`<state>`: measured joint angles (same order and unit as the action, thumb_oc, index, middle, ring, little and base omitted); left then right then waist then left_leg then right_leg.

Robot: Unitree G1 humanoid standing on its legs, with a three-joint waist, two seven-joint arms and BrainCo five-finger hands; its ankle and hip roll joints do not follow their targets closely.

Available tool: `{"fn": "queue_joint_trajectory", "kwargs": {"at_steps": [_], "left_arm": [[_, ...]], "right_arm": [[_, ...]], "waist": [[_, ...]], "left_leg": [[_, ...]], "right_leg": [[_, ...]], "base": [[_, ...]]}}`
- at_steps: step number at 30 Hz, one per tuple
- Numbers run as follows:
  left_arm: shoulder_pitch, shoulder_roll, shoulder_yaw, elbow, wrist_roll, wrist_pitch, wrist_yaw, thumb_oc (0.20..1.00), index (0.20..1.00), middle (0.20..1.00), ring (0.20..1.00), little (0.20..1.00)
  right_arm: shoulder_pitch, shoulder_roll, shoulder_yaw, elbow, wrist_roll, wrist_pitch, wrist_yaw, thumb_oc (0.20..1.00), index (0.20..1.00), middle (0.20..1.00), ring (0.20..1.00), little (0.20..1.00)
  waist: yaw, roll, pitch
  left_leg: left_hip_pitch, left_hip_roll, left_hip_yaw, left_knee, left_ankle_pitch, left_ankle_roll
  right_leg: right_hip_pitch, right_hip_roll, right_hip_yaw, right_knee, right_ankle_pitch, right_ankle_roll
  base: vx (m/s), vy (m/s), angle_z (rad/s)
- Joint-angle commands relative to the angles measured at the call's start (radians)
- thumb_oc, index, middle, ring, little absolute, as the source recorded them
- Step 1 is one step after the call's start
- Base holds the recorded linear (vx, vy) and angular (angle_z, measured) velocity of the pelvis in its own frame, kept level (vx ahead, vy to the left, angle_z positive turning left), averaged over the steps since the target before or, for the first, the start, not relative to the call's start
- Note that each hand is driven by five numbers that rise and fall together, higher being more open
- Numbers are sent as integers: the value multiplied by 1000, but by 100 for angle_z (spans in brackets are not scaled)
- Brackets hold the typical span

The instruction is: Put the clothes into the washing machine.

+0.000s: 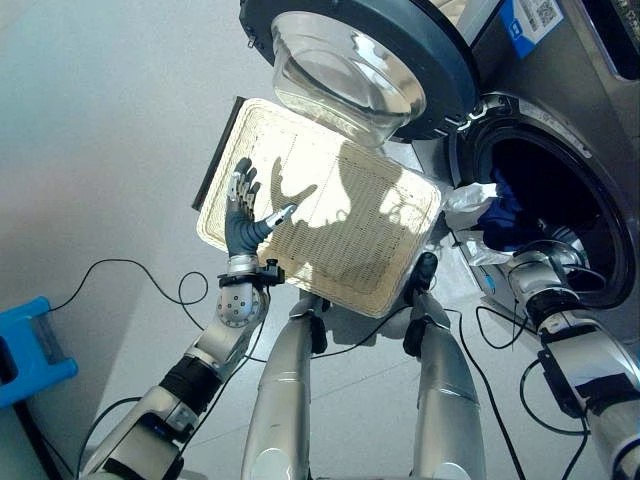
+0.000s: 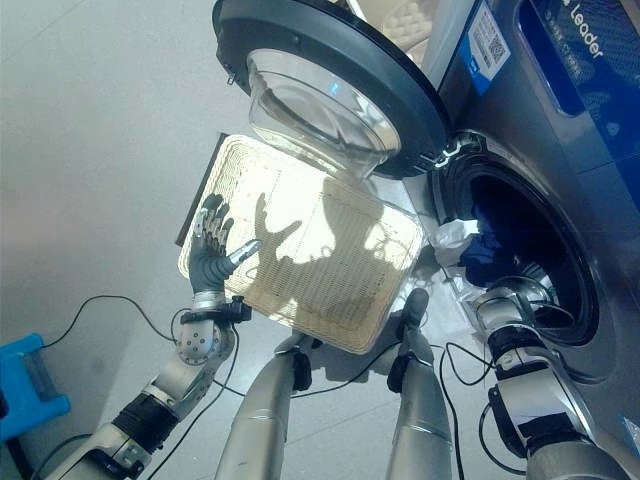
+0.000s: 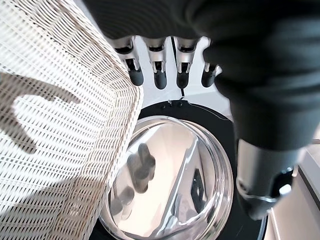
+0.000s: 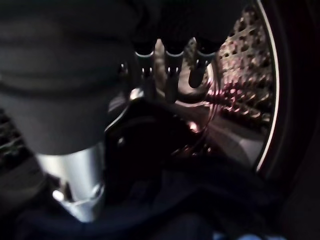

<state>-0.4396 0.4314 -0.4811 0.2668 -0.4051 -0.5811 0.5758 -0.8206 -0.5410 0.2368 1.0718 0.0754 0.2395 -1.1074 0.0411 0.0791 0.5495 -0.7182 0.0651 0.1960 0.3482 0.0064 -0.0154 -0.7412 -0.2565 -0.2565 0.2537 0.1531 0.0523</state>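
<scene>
Fingers of my left hand (image 1: 240, 222) spread straight at the basket's (image 1: 330, 260) left edge; my right hand (image 4: 165, 75) reaches inside the drum (image 1: 560, 215) — fingers loosely extended above dark clothes (image 1: 505, 205) at its mouth.

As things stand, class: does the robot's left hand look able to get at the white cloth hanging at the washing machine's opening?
Probably not. The left hand is spread open over the far side of the wicker basket, away from the white cloth at the drum opening. The basket lies between them.
</scene>
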Motion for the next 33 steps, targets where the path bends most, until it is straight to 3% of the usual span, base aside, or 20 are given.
{"fn": "queue_joint_trajectory", "kwargs": {"at_steps": [1,6,11,15,18,22,25,27,29,30,33], "left_arm": [[-2,-47,16,-26,67,-72,-4,1000,1000,1000,1000,1000],[-22,-67,10,31,93,-67,-16,1000,1000,1000,1000,1000],[-35,-82,3,83,114,-58,-14,1000,1000,1000,1000,1000],[-50,-97,-20,166,152,-64,-3,1000,1000,1000,1000,1000],[-56,-105,-28,212,171,-79,7,1000,1000,1000,1000,1000],[-62,-115,-30,248,186,-86,26,1000,1000,1000,1000,1000],[-57,-121,-26,273,207,-101,47,1000,1000,1000,1000,1000],[-57,-119,-13,283,210,-105,45,1000,1000,1000,1000,1000],[-55,-119,-9,285,211,-106,42,1000,1000,1000,1000,1000],[-48,-111,7,284,207,-112,29,1000,1000,1000,1000,1000],[-45,-106,24,278,200,-119,11,1000,1000,1000,1000,1000]], "right_arm": [[16,-52,41,-16,-63,-16,30,1000,1000,1000,1000,1000],[21,8,149,-44,-197,1,119,1000,1000,1000,1000,1000],[30,41,215,-54,-311,17,115,1000,1000,1000,1000,1000],[27,67,306,-51,-513,62,122,1000,1000,1000,1000,1000],[26,82,352,-36,-561,95,110,1000,1000,1000,1000,1000],[27,98,378,-23,-549,119,100,1000,1000,1000,1000,1000],[44,116,388,-25,-518,97,117,1000,1000,1000,1000,1000],[55,127,379,-29,-461,48,215,1000,1000,1000,1000,1000],[60,129,378,-30,-448,33,239,1000,1000,1000,1000,1000],[86,137,361,-28,-385,-19,325,1000,1000,1000,1000,1000],[97,132,341,-22,-338,-24,393,1000,1000,1000,1000,1000]], "waist": [[-4,66,-30],[-3,57,-30],[-4,50,-30],[-3,46,-30],[-1,45,-30],[1,43,-30],[1,43,-30],[0,41,-30],[0,40,-30],[-2,35,-30],[-3,31,-30]], "left_leg": [[54,-53,74,-48,-68,-12],[58,-52,77,-50,-65,-10],[64,-51,77,-55,-61,-12],[73,-49,79,-63,-55,-15],[77,-47,77,-67,-52,-17],[76,-47,77,-70,-49,-17],[74,-47,75,-77,-45,-20],[71,-46,77,-77,-43,-24],[71,-45,77,-77,-43,-25],[64,-40,79,-73,-41,-29],[58,-36,79,-68,-41,-31]], "right_leg": [[5,14,-65,112,-121,84],[10,12,-68,108,-117,84],[20,12,-71,98,-114,86],[32,12,-73,87,-111,91],[38,10,-76,82,-110,93],[40,8,-78,79,-109,94],[41,8,-80,69,-105,96],[38,9,-79,68,-105,96],[37,9,-79,68,-105,96],[31,7,-78,70,-105,95],[23,6,-76,74,-105,93]], "base": [[0,0,0],[0,0,0],[0,0,0],[0,0,0],[0,0,0],[0,0,0],[-2,-3,1],[0,-2,2],[0,0,0],[0,0,0],[0,0,0]]}}
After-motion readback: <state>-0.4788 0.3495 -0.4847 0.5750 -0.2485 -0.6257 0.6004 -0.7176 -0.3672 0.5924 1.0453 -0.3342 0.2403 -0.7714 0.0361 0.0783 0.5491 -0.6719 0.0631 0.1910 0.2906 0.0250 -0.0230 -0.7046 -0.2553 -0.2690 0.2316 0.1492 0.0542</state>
